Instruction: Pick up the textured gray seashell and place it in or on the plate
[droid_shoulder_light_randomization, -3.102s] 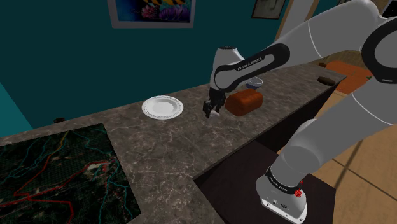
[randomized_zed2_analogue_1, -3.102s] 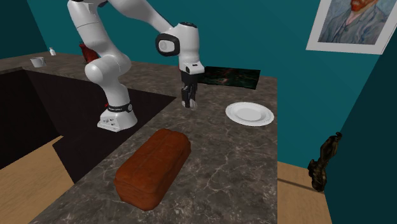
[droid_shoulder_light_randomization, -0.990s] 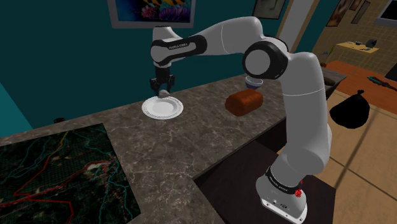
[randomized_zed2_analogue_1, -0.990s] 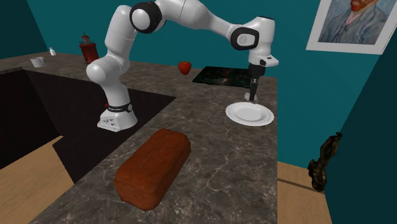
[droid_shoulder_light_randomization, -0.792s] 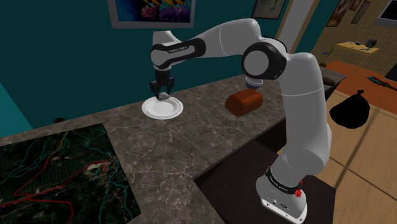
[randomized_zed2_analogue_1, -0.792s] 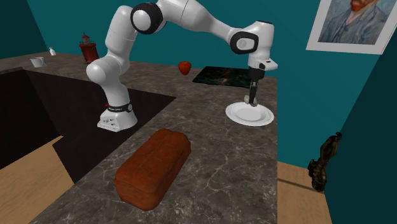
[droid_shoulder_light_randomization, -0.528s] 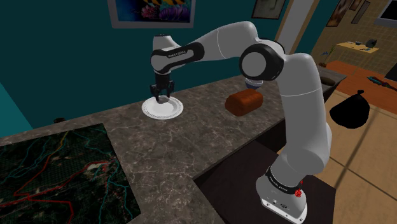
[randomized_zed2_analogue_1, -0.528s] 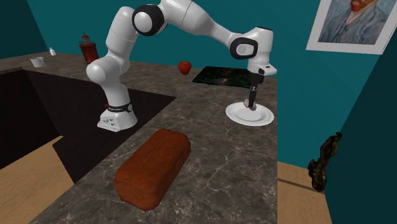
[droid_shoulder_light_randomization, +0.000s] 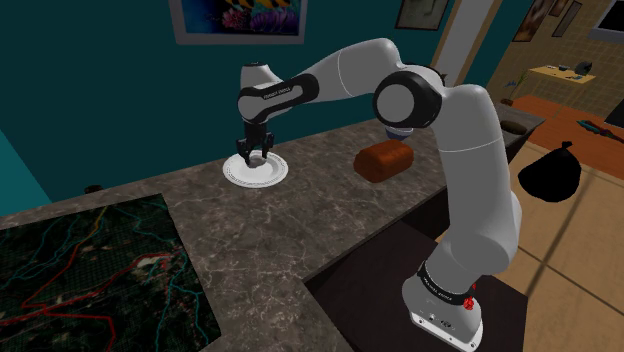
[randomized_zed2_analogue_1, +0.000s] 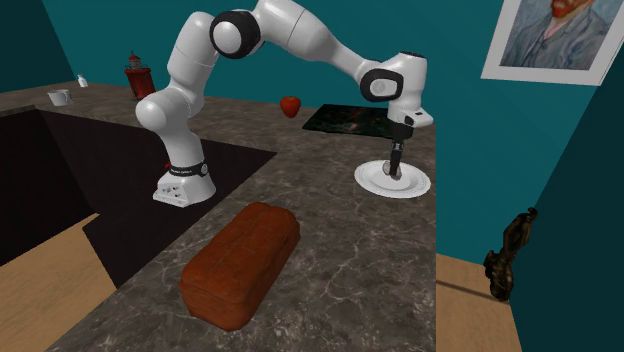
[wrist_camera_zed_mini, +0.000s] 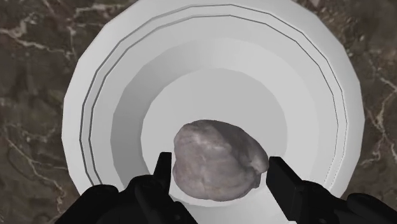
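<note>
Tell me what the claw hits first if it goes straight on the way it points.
The plate: the claw, clasping the shell, points straight down into its centre; the shell would likely touch first.

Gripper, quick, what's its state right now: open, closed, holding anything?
Gripper: closed on the gray seashell, low over the white plate.

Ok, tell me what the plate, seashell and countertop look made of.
The plate looks matte white with a ringed rim, ceramic or paper, unclear. The seashell is mottled grey and rough, stone-like. The countertop, dark with pale veins, suggests marble-like stone.
</note>
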